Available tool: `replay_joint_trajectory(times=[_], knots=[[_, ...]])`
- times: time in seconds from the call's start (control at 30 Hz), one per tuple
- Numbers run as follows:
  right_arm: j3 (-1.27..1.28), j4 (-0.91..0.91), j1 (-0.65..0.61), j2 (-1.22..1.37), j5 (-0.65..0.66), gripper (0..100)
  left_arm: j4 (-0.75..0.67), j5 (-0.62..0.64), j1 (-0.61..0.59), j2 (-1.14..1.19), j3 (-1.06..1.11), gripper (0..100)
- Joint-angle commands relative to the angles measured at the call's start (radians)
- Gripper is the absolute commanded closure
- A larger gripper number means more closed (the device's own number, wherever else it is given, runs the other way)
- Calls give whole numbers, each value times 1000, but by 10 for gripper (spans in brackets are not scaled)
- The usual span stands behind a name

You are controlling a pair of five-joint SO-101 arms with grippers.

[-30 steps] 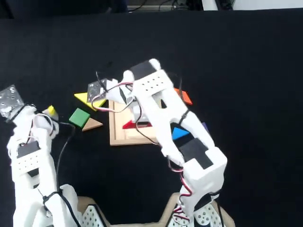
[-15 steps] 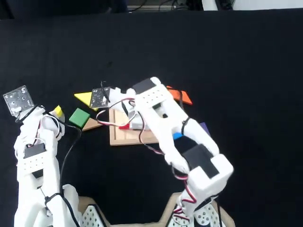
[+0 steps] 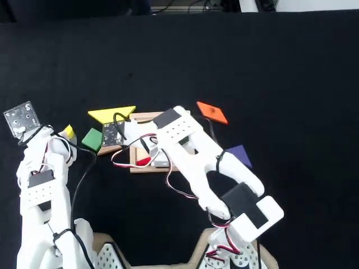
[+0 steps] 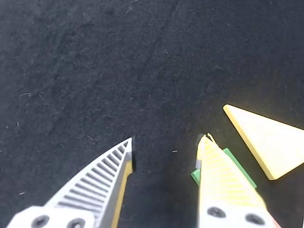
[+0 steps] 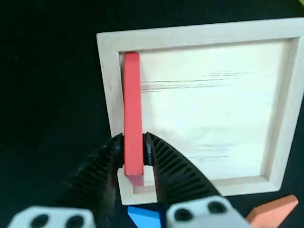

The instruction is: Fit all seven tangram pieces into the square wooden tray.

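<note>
Black cloth (image 3: 280, 67) | right gripper (image 5: 135, 161) clamped on red piece (image 5: 132, 109), on edge inside wooden tray (image 5: 199, 35) along one wall | left gripper (image 4: 167, 140) spread, empty | piece seems light, stiff; hold flat faces.

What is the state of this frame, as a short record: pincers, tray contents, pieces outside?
right pincer: shut on red piece, held on edge along one tray wall
left pincer: open, over the cloth near green square
tray: no piece lying flat inside
outside tray: yellow triangle, green square, orange piece, purple piece, blue piece
</note>
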Motion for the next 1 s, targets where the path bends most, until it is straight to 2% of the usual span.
replay_joint_trajectory(times=[0.0, 0.27, 0.5, 0.67, 0.97], knots=[[8, -25, -15, -53, 12, 988, -11, -9, 12, -20, -4, 777], [7, -23, -12, -54, -48, 967, -14, -9, 12, -18, -7, 777], [5, -23, -14, -54, -57, 732, -17, -11, 12, -14, -7, 777], [-22, -20, -11, -54, -57, 786, -17, -11, 12, -14, -7, 777], [-105, -18, 0, -56, -57, 788, -17, -11, 12, -12, -7, 777]])
